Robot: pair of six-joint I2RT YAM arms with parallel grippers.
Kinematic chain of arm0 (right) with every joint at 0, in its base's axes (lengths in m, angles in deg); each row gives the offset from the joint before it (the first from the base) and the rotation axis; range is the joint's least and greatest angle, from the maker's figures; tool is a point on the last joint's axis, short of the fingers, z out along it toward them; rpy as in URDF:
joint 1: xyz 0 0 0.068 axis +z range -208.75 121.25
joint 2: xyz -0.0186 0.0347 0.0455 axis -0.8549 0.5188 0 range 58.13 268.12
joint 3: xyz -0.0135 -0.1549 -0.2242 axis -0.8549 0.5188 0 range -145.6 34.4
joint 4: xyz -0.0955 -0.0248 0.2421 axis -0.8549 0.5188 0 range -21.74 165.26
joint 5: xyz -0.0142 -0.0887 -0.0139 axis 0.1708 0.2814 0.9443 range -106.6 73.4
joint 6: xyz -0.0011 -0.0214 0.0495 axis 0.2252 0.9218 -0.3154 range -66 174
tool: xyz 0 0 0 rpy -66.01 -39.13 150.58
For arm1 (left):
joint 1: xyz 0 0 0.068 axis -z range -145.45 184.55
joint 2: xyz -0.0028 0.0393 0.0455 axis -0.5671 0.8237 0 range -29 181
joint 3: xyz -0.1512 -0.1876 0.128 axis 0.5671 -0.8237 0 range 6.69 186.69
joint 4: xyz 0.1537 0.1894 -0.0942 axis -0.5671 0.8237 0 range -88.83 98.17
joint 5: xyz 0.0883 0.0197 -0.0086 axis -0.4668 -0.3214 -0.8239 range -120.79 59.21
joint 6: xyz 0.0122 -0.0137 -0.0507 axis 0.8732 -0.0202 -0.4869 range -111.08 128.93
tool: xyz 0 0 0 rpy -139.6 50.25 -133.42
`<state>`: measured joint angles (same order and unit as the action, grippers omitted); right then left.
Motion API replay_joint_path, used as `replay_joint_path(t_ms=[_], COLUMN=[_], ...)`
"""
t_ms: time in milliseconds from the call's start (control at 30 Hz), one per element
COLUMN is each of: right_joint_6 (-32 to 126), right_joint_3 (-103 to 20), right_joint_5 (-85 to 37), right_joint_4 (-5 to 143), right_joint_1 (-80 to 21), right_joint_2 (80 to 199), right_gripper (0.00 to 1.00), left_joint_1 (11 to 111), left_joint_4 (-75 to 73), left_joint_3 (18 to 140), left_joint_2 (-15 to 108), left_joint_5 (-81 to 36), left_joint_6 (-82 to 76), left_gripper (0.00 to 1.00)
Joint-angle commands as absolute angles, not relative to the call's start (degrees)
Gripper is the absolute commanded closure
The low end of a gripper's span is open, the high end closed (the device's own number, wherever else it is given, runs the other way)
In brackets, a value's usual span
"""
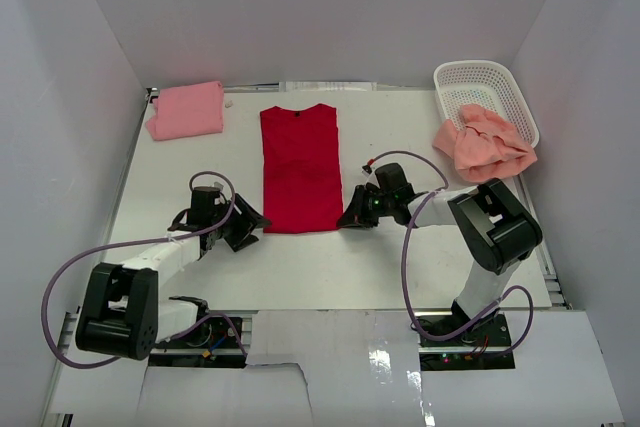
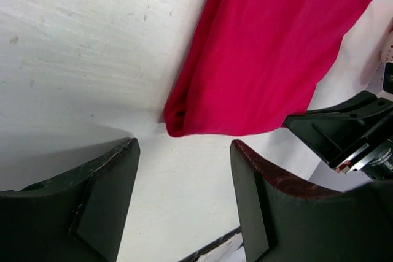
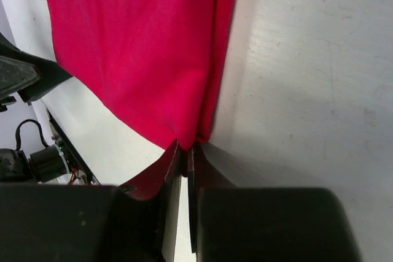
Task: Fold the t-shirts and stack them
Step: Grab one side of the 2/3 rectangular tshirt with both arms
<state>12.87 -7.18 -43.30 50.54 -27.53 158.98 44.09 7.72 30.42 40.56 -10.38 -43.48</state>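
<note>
The red t-shirt [image 1: 300, 167] lies flat in a long folded strip at the table's middle. My right gripper [image 1: 349, 217] is shut on its near right corner [image 3: 189, 142], with cloth pinched between the fingertips. Just short of the shirt's near left corner [image 2: 178, 121] my left gripper [image 1: 254, 221] stands open, holding nothing [image 2: 184, 200]. At the far left rests the pink t-shirt [image 1: 186, 110], folded. The salmon-peach t-shirt [image 1: 484, 144] hangs crumpled over the basket's near rim at the far right.
The white lattice basket [image 1: 490, 87] stands at the far right corner. White walls enclose the table on three sides. The right gripper's black body [image 2: 344, 133] shows in the left wrist view beyond the shirt's hem.
</note>
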Motion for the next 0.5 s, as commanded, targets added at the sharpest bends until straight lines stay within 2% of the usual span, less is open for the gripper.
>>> replay_joint_path(t_ms=[0, 200, 467], right_joint_6=[16.03, 16.29, 16.64], right_joint_3=[-9.1, -9.72, -10.6], right_joint_5=[-38.75, -39.28, -39.1], right_joint_4=[54.28, 54.37, 55.16], right_joint_1=[-27.11, -26.23, -25.97], right_joint_2=[159.29, 159.64, 160.08], right_gripper=[0.92, 0.92, 0.92], left_joint_1=[43.86, 43.95, 43.86], left_joint_4=[4.95, 3.55, -1.89], left_joint_3=[29.37, 28.14, 27.88], left_joint_2=[41.31, 42.1, 47.72], left_joint_5=[-11.89, -16.28, -14.35], left_joint_6=[-43.2, -42.58, -42.84], left_gripper=[0.29, 0.31, 0.35])
